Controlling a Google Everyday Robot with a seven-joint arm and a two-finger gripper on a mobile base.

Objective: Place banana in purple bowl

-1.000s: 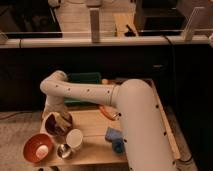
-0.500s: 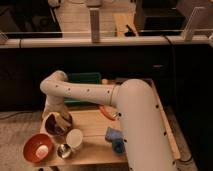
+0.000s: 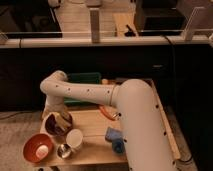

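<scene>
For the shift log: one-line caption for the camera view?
Claw down at the purple bowl, with orange bowl and white cup nearby.

gripper [image 3: 62, 119]: low over table's [image 3: 95, 126] left side
orange bowl [image 3: 37, 147]: nearer camera, left of gripper
white cup [image 3: 75, 138]: just right-front of gripper
blue item [image 3: 116, 140]: well right
green tray [image 3: 84, 78]: behind

A pale wooden counter [image 3: 95, 136] stands on a grey floor [image 3: 17, 137], which shows past the counter's left edge. Behind the far edge rises a dark wall panel [image 3: 30, 75]. A light ledge [image 3: 125, 42] runs across its top, with a white post [image 3: 95, 25] upright on it. Beyond the ledge lies a tan board [image 3: 122, 22]. A dark cable [image 3: 172, 65] hangs above the counter's right edge. The gripper [image 3: 59, 119] is low over the counter's left side.
</scene>
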